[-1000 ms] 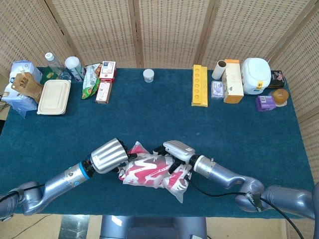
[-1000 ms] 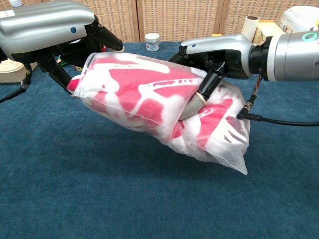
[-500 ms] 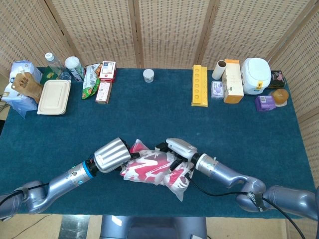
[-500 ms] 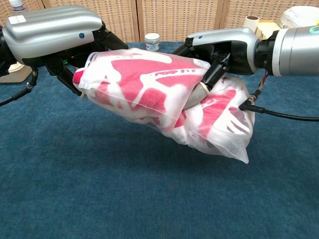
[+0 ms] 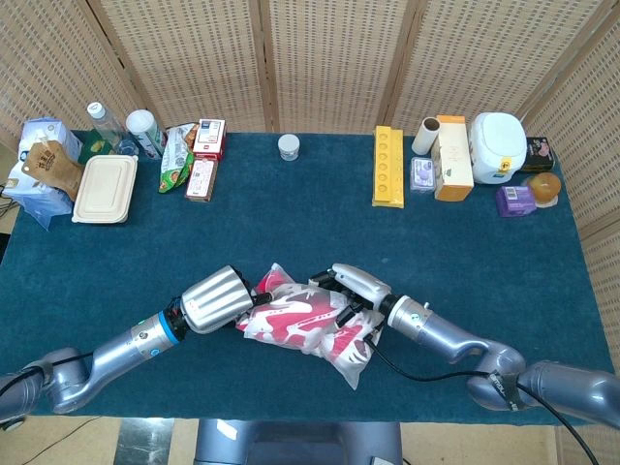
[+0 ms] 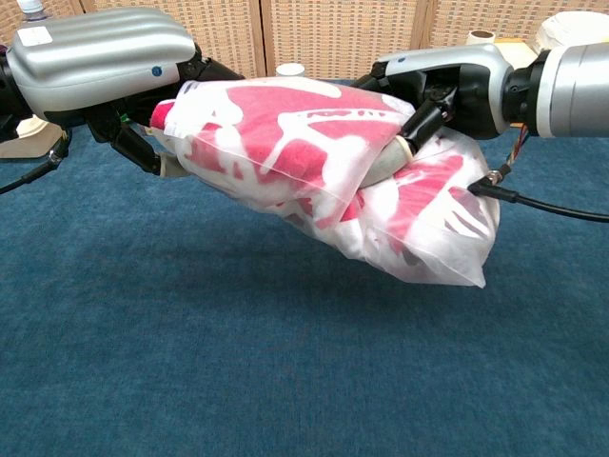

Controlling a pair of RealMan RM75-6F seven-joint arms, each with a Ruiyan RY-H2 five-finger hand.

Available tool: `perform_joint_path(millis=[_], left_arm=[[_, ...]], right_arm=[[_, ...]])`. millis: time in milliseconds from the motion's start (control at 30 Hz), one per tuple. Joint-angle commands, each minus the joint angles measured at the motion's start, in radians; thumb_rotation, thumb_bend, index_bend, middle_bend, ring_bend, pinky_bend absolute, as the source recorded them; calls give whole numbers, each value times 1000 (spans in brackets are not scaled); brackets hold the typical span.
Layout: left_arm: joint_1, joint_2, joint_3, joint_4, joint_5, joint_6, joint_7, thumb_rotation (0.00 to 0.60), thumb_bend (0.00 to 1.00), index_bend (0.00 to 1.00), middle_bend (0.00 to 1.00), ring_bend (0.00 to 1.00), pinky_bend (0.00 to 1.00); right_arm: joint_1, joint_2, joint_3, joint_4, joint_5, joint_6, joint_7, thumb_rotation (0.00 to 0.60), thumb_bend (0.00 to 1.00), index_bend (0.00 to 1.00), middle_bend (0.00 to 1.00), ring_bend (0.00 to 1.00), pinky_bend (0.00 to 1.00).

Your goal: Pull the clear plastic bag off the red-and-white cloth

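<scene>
We see the bagged red-and-white cloth [image 6: 314, 143] held about as high as before, above table [image 5: 291, 223] at 6 o'clock; left hand [image 6: 105, 62] and right hand [image 6: 447, 86] both grip clear plastic bag [image 6: 428, 238]. Wicker screens [image 5: 329, 58] behind.

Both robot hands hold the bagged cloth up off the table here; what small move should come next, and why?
Probably draw the right robot hand rightward, away from the left robot hand: the clear plastic bag covers all but the left end of the red-and-white cloth, and each robot hand grips one end.

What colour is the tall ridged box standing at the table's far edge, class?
The tall ridged box is yellow, clearest in the head view.
</scene>
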Motion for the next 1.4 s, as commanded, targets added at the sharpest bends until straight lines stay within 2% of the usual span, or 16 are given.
perform_joint_path(millis=[33,233,333,467,733,1200,1300,1400], left_arm=[[-10,-5,-4,5,0,-10,-3,600,360,451,999,917,909],[-25,-20,-13,15,-21,-26,-40,600,442,645,1000,994,976],[-25,-23,-10,24,-31,-29,-56,600,465,696,1000,1000,992],[-24,-29,-3,41,-43,-40,-69,600,470,705,1000,1000,995],[-26,-80,9,164,-69,-62,-115,600,469,706,1000,1000,994],[-84,-267,22,444,-81,-132,-190,600,468,706,1000,1000,994],[-102,-326,25,520,-75,-135,-203,600,468,705,1000,1000,994],[-111,-359,28,565,-66,-123,-215,600,467,706,1000,1000,994]], right_arm=[[-2,5,-1,7,-5,4,25,600,163,781,891,1000,1000],[-11,-4,-4,26,6,7,58,600,163,781,891,1000,1000],[-11,-13,-3,38,12,4,60,600,163,781,891,1000,1000],[-5,-27,2,52,26,-10,53,600,163,781,891,1000,1000],[-15,-76,17,121,123,-51,-27,600,163,781,891,1000,1000],[-77,-157,31,189,323,-51,-318,600,163,778,884,1000,1000],[-89,-179,27,201,365,-61,-383,600,162,756,860,1000,1000],[-93,-187,21,207,381,-77,-422,600,161,688,799,995,986]])
